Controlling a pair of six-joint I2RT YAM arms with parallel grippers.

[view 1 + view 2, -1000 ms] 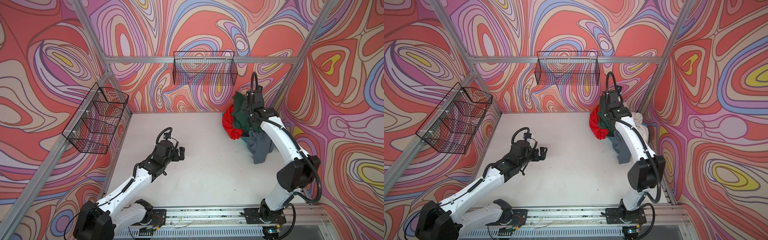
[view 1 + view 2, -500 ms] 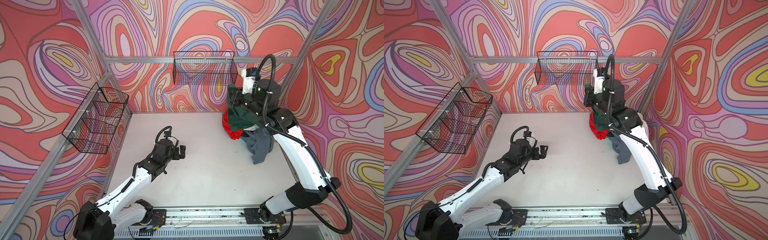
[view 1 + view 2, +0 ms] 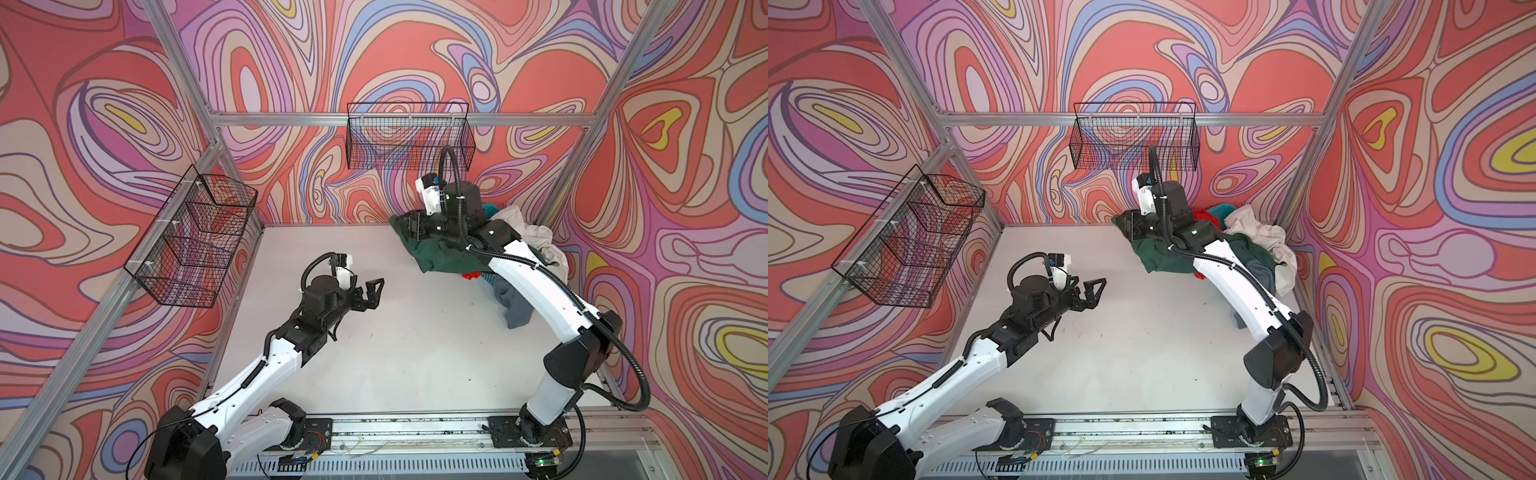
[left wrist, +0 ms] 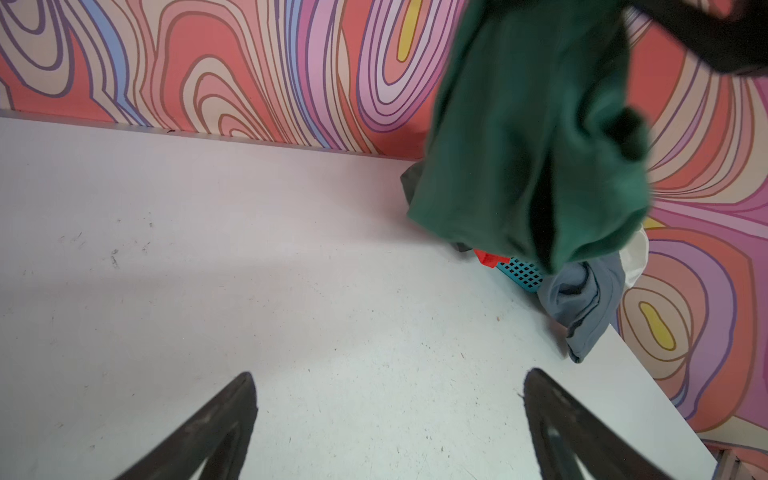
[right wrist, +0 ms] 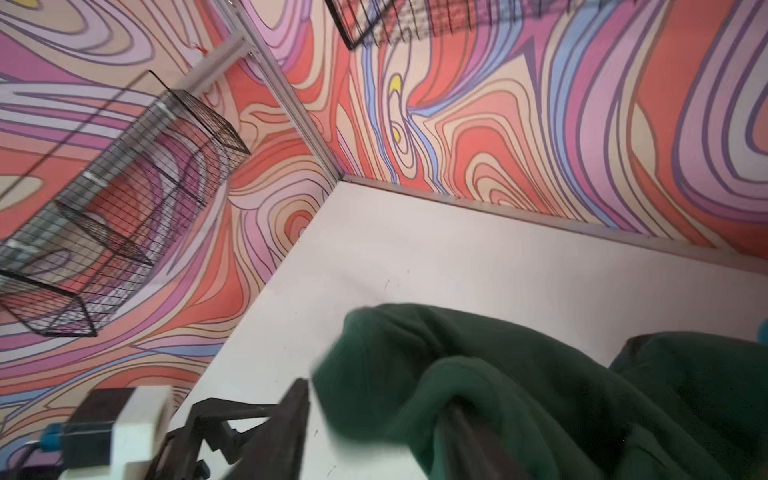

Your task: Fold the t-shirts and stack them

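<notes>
Two right gripper (image 5: 376,397) fingers stand apart, w/ the dark green soft cloth t-shirt (image 3: 440,255) hung over one, back middle, well left of the turquoise plastic mesh basket (image 4: 521,274). Left gripper (image 3: 372,296): spread wide, empty. I'd drop it on bare white table (image 3: 415,353), then tug flat.

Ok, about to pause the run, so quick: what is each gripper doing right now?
Left gripper: open, holding nothing.
Right gripper: open; the dark green t-shirt drapes over it, not clamped.
</notes>
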